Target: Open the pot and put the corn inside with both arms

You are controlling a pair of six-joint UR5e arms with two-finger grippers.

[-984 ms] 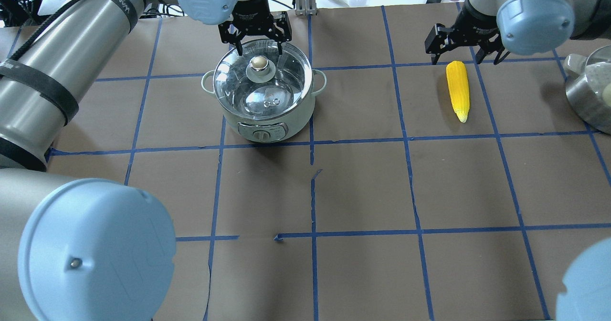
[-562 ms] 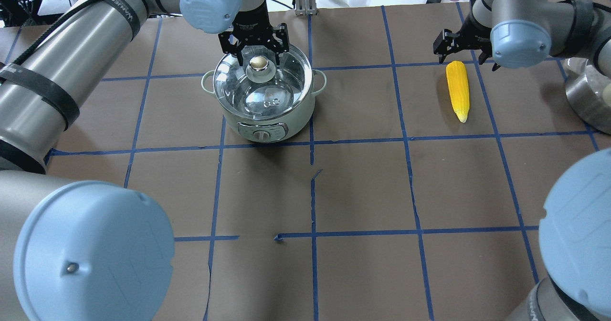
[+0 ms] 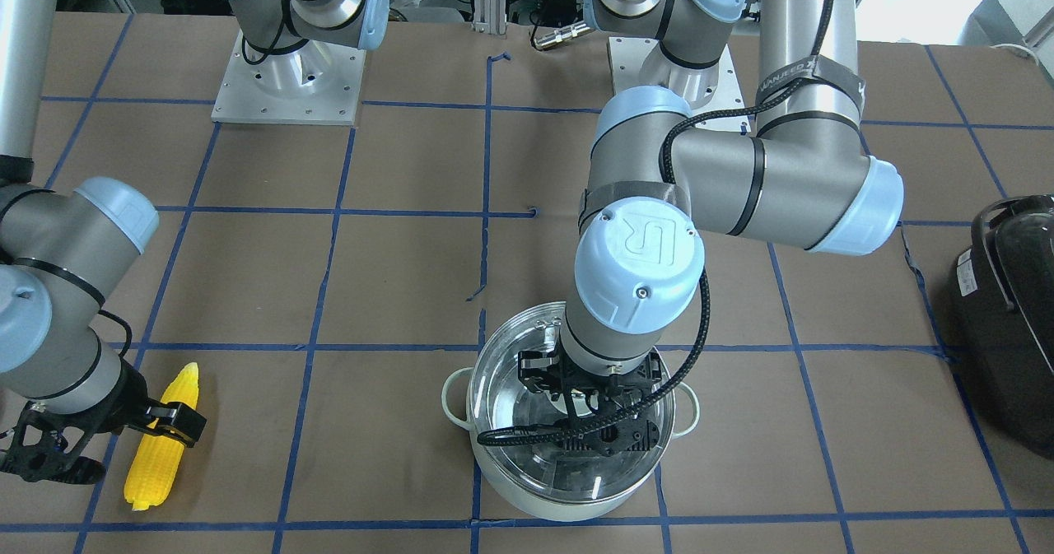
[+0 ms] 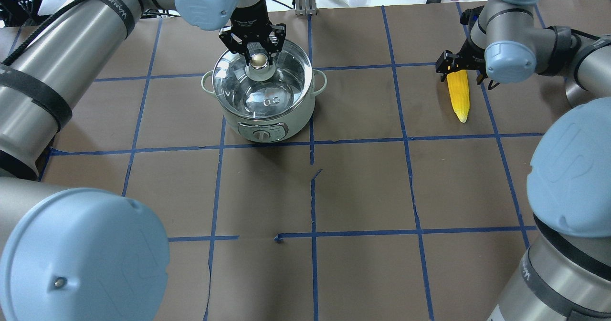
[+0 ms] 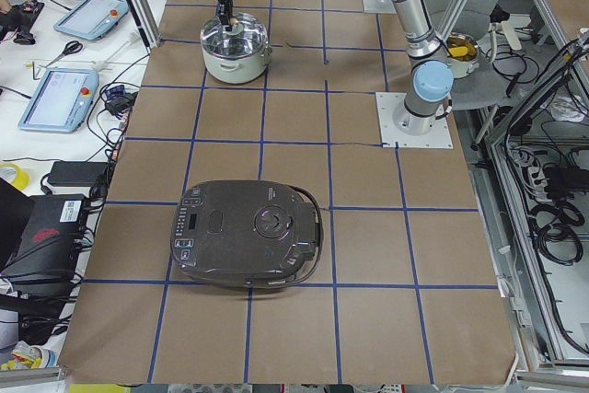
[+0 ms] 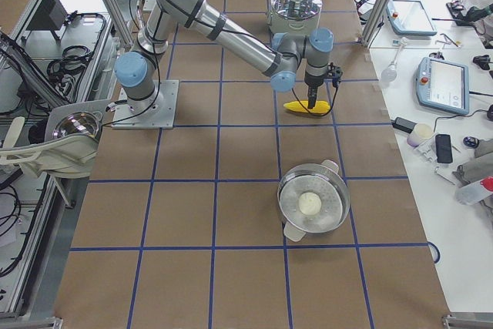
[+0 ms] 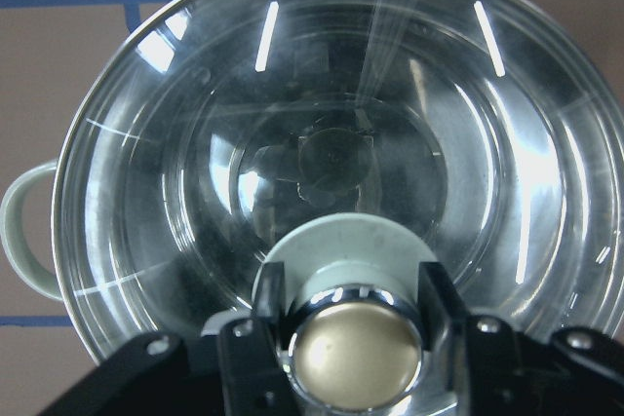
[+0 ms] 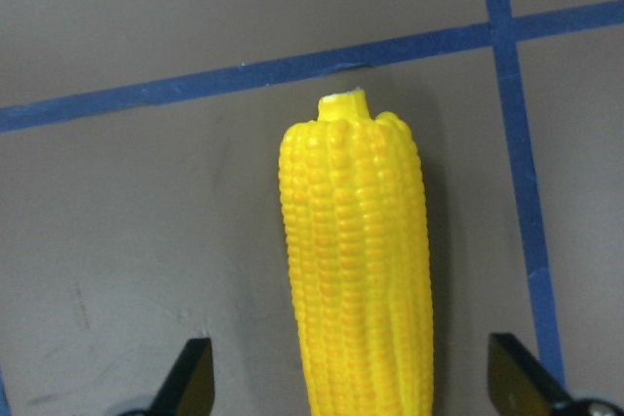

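The pot (image 4: 267, 118) stands at the far left-centre, its glass lid (image 4: 274, 89) on. My left gripper (image 4: 258, 56) is down over the lid, fingers pressed on both sides of the brass knob (image 7: 356, 353), shut on it. The lid rests on the pot (image 3: 568, 505). The yellow corn (image 4: 459, 97) lies flat on the brown paper at the far right, point towards me. My right gripper (image 4: 460, 70) is open, low over the corn's middle. Its fingertips (image 8: 190, 382) stand wide on either side of the corn (image 8: 356, 270), not touching it.
A black domed appliance (image 3: 1009, 323) sits at the table's end on my left. A steel steamer pot (image 6: 312, 206) holding a white lump stands on my right, near the corn. Blue tape lines grid the brown paper.
My left gripper closed its wide-open fingers onto the lid knob. My right gripper moved down and towards me, over the corn's middle.
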